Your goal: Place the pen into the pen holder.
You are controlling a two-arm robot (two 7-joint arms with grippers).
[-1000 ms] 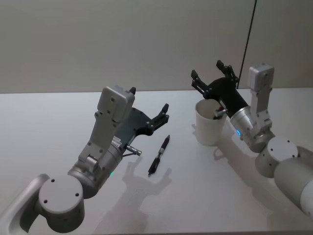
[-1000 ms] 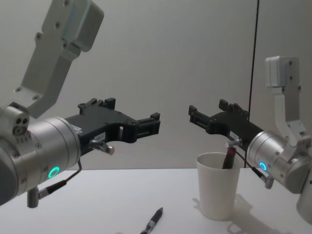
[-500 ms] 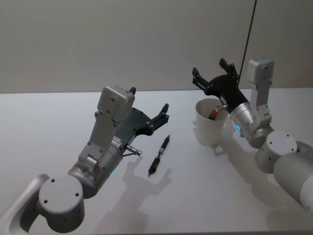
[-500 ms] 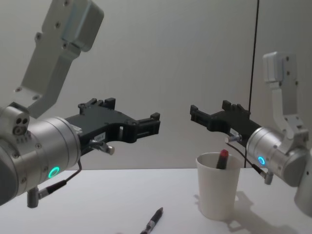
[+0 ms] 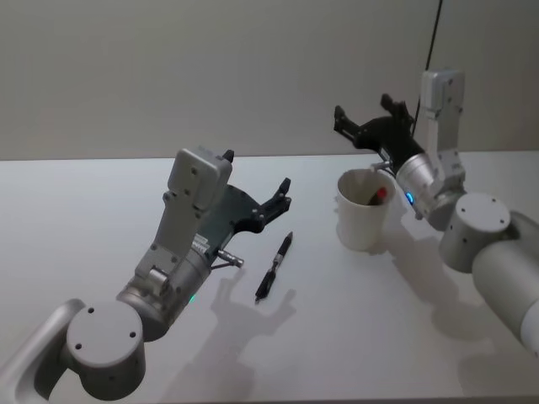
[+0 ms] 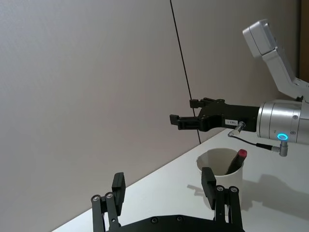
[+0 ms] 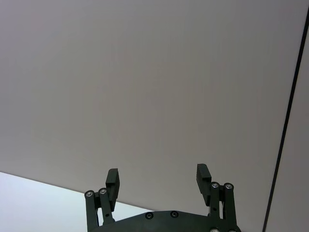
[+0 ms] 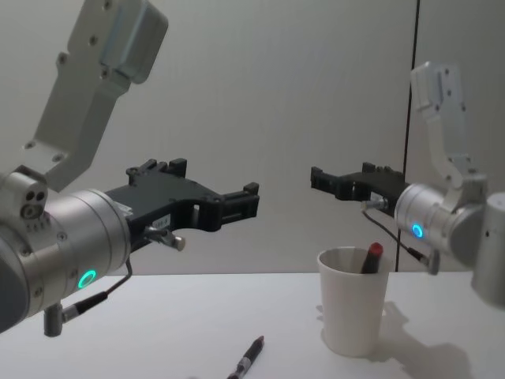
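The pen holder (image 5: 360, 229) (image 8: 351, 316) (image 6: 229, 178) is a white paper cup standing upright on the table to the right. A pen with a red cap (image 5: 377, 196) (image 8: 372, 257) (image 6: 237, 160) leans inside it. A second, black pen (image 5: 274, 266) (image 8: 247, 358) lies flat on the table left of the cup. My right gripper (image 5: 362, 116) (image 8: 341, 175) (image 6: 183, 112) (image 7: 157, 173) hovers open and empty above and behind the cup. My left gripper (image 5: 256, 175) (image 8: 215, 181) (image 6: 163, 178) hangs open above the table, just left of the black pen, holding nothing.
The white table (image 5: 379, 337) meets a plain grey wall (image 5: 210, 76) close behind the cup. A thin black seam (image 8: 412, 87) runs down the wall at the right.
My right gripper has moved back from over the cup's mouth, leaving the red-capped pen leaning inside. The left arm and the black pen have not moved.
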